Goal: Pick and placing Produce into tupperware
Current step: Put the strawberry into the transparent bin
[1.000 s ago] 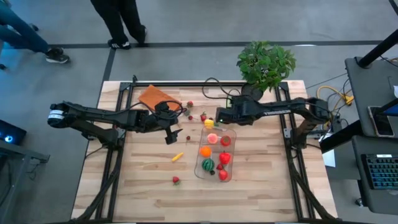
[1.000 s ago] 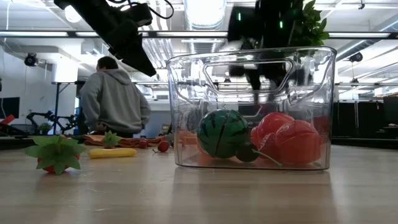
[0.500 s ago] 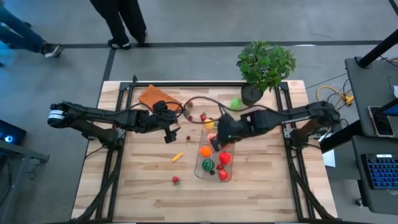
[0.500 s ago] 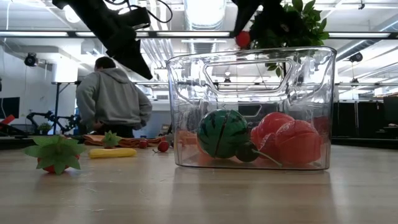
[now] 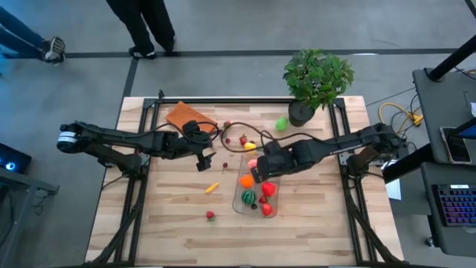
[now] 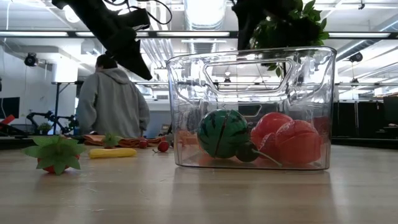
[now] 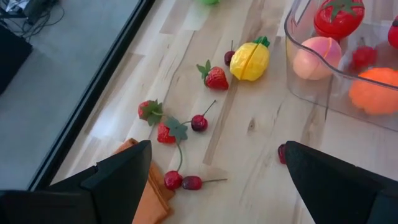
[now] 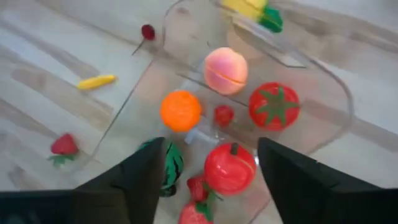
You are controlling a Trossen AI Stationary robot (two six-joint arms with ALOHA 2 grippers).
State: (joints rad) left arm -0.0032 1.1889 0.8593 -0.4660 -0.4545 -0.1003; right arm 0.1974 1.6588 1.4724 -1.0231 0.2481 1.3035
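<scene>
The clear tupperware (image 5: 236, 199) stands mid-table, holding a peach (image 8: 226, 70), an orange (image 8: 180, 111), a tomato (image 8: 274, 106), a watermelon (image 6: 222, 132), larger red produce (image 8: 230, 168) and a small red piece (image 8: 224, 115). My right gripper (image 5: 257, 173) hangs open above the tub with nothing between its fingers (image 8: 130, 180). My left gripper (image 5: 204, 160) hovers open over the table to the tub's left. Loose produce lies on the wood: a yellow fruit (image 7: 249, 60), strawberries (image 7: 214, 77), cherries (image 7: 199, 122), a yellow-orange piece (image 5: 213, 187) and a green fruit (image 5: 281, 123).
A potted plant (image 5: 316, 78) stands at the far right corner. An orange-brown pad (image 5: 187, 117) lies at the far left. One strawberry (image 5: 211, 216) sits near the front. In the low view a person (image 6: 112, 99) stands beyond the table.
My right gripper has risen and gone from the table's far side toward the near edge, over the tupperware, turning as it went. Half a second ago a small red piece showed at its fingers above the tub; now it no longer shows there.
</scene>
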